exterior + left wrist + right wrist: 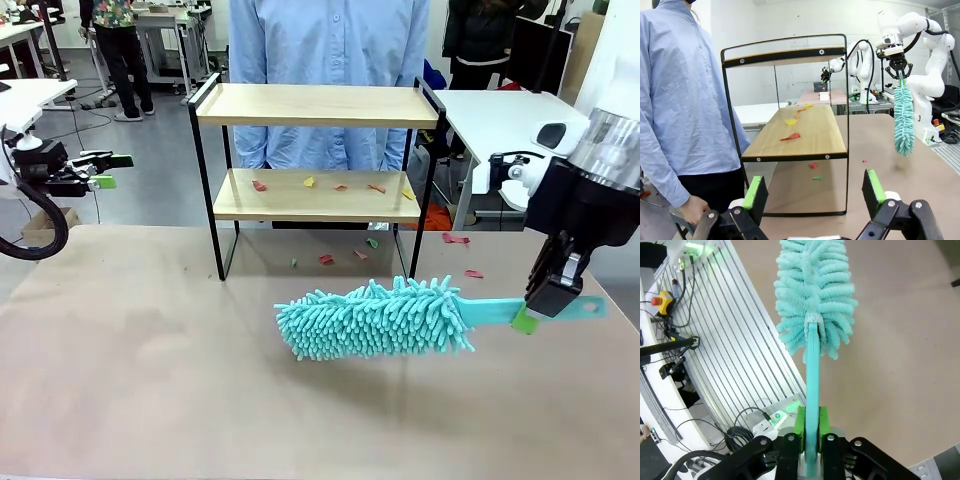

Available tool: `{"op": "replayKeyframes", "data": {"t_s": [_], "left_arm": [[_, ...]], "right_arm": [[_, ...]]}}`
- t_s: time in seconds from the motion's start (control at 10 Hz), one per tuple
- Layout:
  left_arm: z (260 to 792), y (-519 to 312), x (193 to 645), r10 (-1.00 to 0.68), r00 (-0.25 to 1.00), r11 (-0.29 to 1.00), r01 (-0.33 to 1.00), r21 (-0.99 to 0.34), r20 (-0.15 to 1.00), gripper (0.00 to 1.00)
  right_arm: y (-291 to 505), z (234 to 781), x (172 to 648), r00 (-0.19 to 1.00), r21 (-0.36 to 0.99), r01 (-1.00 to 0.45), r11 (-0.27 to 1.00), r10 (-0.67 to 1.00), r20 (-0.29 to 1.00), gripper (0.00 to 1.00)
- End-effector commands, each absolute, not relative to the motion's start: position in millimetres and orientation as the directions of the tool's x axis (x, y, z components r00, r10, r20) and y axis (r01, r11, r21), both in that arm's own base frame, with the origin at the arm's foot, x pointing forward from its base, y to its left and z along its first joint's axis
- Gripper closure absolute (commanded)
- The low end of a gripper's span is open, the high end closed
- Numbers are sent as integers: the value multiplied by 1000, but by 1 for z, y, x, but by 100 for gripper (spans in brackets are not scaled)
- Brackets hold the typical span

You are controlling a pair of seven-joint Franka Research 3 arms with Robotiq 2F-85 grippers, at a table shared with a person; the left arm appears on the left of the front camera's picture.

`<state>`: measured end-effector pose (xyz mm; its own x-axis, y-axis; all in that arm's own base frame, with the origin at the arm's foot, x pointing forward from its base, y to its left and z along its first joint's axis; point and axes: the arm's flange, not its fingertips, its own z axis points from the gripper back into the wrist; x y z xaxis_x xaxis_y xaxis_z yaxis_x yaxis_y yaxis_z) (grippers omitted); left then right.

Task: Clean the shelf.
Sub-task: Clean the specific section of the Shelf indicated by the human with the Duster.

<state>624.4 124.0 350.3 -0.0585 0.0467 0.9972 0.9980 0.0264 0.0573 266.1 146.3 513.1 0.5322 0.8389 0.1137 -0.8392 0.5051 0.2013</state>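
R arm (935, 80) wht | L gripper (815, 192) blk, grn pads (754, 192) | cable (61, 218) blk | shirt (330, 60) lt-blue

A person (330, 60) in a light blue shirt is standing across the brown counter (150, 380). A white table (500, 115) is sitting just beside them.

Bright, even indoor light; wrist views warped.

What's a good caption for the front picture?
Right hand holds a teal duster by the shelf, scraps on its lower board.
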Motion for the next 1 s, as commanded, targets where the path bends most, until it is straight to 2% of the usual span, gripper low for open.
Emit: {"op": "replayKeyframes", "data": {"t_s": [0.0, 0.9], "left_arm": [[353, 124, 623, 37, -73, 19, 997, 73, 997, 0], [353, 124, 623, 37, -73, 19, 997, 73, 997, 0]], "right_arm": [[150, 518, 268, 540, 199, -835, 513, 835, 110, 87], [150, 518, 268, 540, 199, -835, 513, 835, 110, 87]]}}
